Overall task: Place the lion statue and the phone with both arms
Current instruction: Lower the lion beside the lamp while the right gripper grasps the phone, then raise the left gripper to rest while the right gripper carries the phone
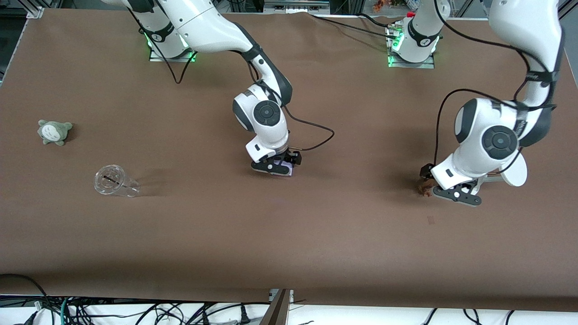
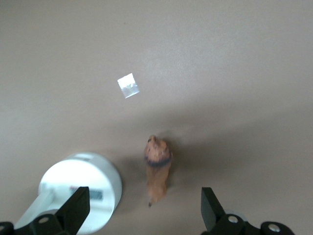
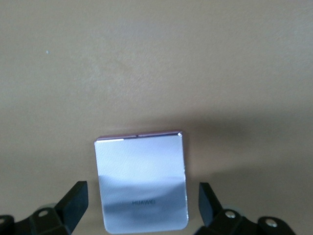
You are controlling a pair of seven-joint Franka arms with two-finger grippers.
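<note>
The lion statue (image 2: 158,174), a small orange-brown figurine with a darker mane, lies on the brown table; in the front view (image 1: 425,189) only a bit of it shows beside the left hand. My left gripper (image 2: 145,215) (image 1: 455,195) is open, well above it, its fingers wide on either side and apart from it. The phone (image 3: 142,181), a pale lavender slab, lies flat on the table near the middle; in the front view (image 1: 286,170) it is mostly hidden under the right hand. My right gripper (image 3: 142,215) (image 1: 273,167) is open, fingers astride the phone without touching it.
A white round-based stand (image 1: 515,171) (image 2: 80,188) sits close beside the lion, under the left hand. A small white square (image 2: 128,85) lies on the table near it. A clear plastic cup (image 1: 114,181) lies on its side and a grey-green plush (image 1: 54,131) sits toward the right arm's end.
</note>
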